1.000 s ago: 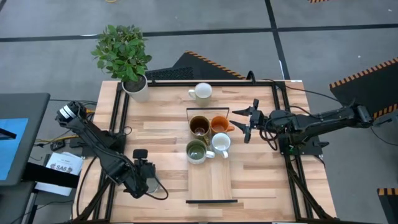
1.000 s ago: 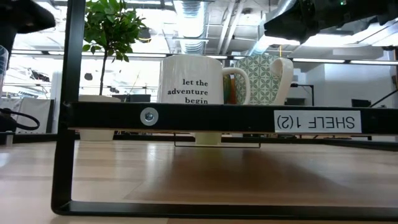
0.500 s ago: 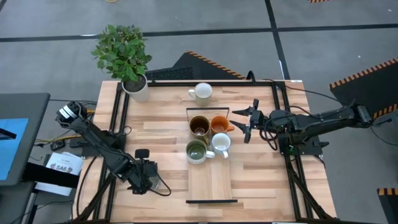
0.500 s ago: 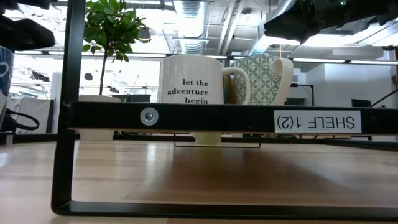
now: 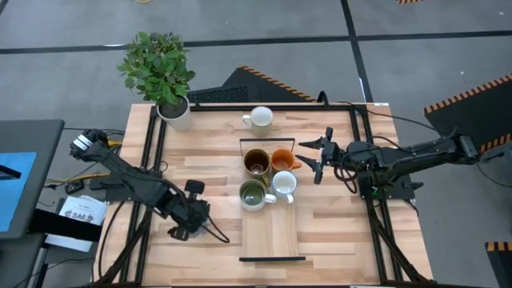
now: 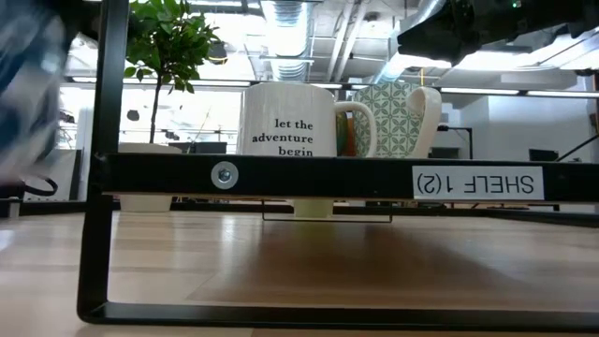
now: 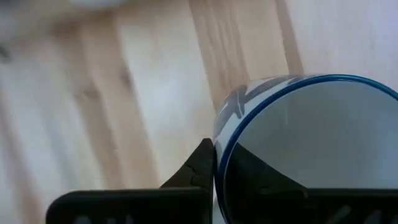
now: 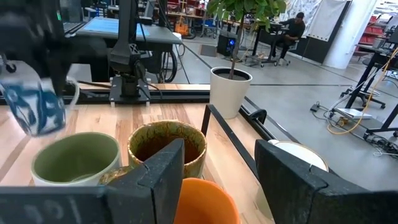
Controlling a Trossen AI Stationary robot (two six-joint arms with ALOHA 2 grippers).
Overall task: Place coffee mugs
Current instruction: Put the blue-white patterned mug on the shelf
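Observation:
My left gripper (image 5: 189,218) hangs over the table's near left part, shut on a white mug with a blue pattern (image 8: 37,107) that the arm hides in the high view. On the wooden shelf board (image 5: 272,232) stand a brown mug (image 5: 256,162), an orange mug (image 5: 282,160), an olive green mug (image 5: 253,194) and a white mug (image 5: 284,185). Another white mug (image 5: 258,118) rests on the table beyond the board. My right gripper (image 5: 318,158) stands open just right of the orange mug, touching nothing. My left gripper holds the blue-patterned mug by its rim wall (image 7: 219,152), one finger (image 7: 198,169) outside and the other inside the cup. The fingers come from above, pointing down. The mug hangs below them, mouth up and clear of the table.
A potted plant in a white pot (image 5: 176,112) stands at the far left corner. Black frame rails (image 5: 152,160) run along both sides of the table, and the shelf's front bar (image 6: 309,178) crosses the low view. Bare wood lies on the board's near half.
My left gripper has moved a little toward the table's far edge and shut on the blue-patterned mug. The mug is now clear of the table. My right gripper has kept still.

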